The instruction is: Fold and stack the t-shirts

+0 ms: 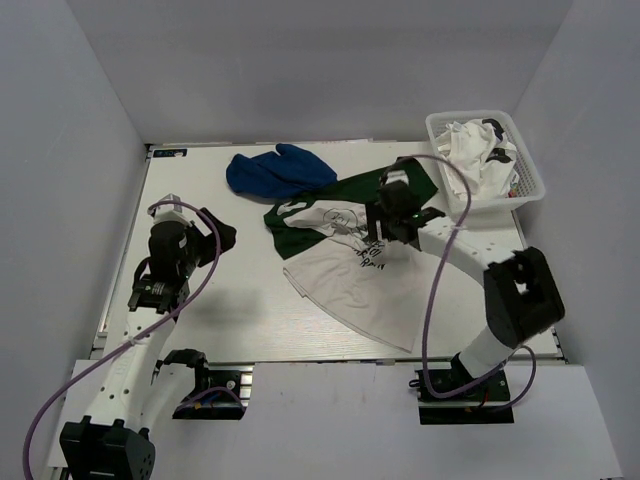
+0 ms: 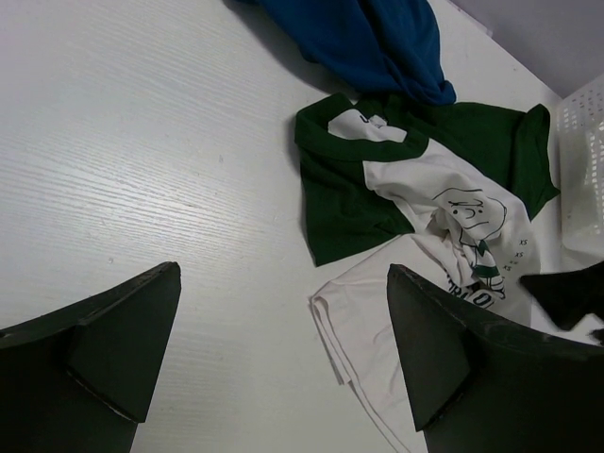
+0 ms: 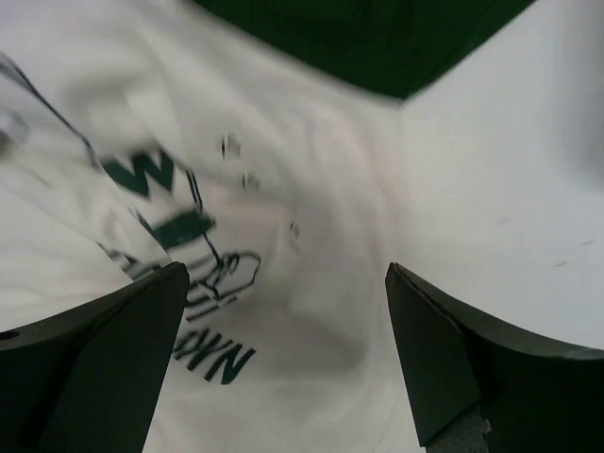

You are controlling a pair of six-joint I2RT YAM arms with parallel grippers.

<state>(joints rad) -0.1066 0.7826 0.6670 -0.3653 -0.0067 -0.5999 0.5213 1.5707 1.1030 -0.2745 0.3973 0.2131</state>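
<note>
nearest the arms' bases lies the white tee [image 1: 350, 292], spread on the table [image 1: 220, 305] with its near-right corner close to the table's near edge. the right gripper [image 1: 382, 246] hangs over the tee's far part, above the dark green print, its fingers parted with nothing between them. the wrist view is blurred, so i can't tell if it touches the cloth. the left gripper [image 1: 222, 238] sits well left of the white tee, jaws wide and empty over bare table, so the right arm is plainly nearer. the tee's long axis seems to run near-right to far-left, though its far part is rumpled. left of it is room for folding. at its far edge lie its dark green sleeves [image 1: 292, 226], and beyond the white tee is the bunched blue tee [image 1: 275, 172]. far right of the white tee stands the mesh basket [image 1: 534, 168].
</note>
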